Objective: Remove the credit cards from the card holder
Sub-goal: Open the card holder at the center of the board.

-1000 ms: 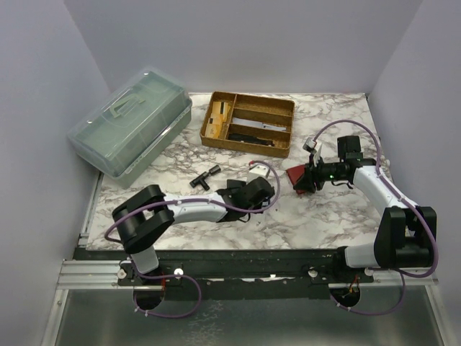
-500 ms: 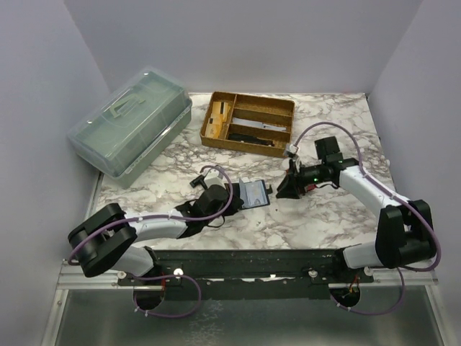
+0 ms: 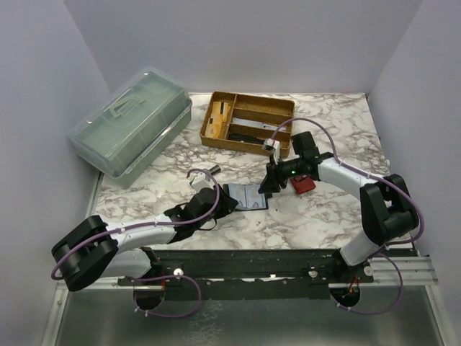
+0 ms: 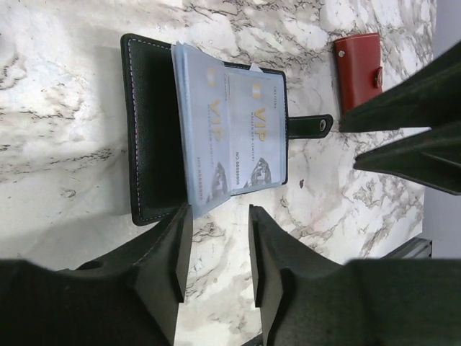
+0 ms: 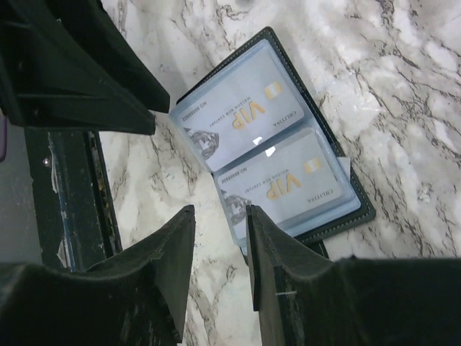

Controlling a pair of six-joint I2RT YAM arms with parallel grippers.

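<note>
Holder (image 3: 245, 196) lies open flat mid-counter (image 3: 324, 216). The cards (image 5: 252, 108) sit face up inside clear sleeves, long axis roughly 12-to-6 in the top view, and the strap tab points to 3. A red case (image 3: 303, 184) is just off at 3, a tray (image 3: 252, 99) at 12, a lidded box (image 3: 130, 122) at 10. The right pincer (image 5: 220, 210) hangs over the holder's 3 o'clock edge and the left pincer (image 4: 217, 215) is at its 8. Both have jaws parted, gripping nothing.
</note>
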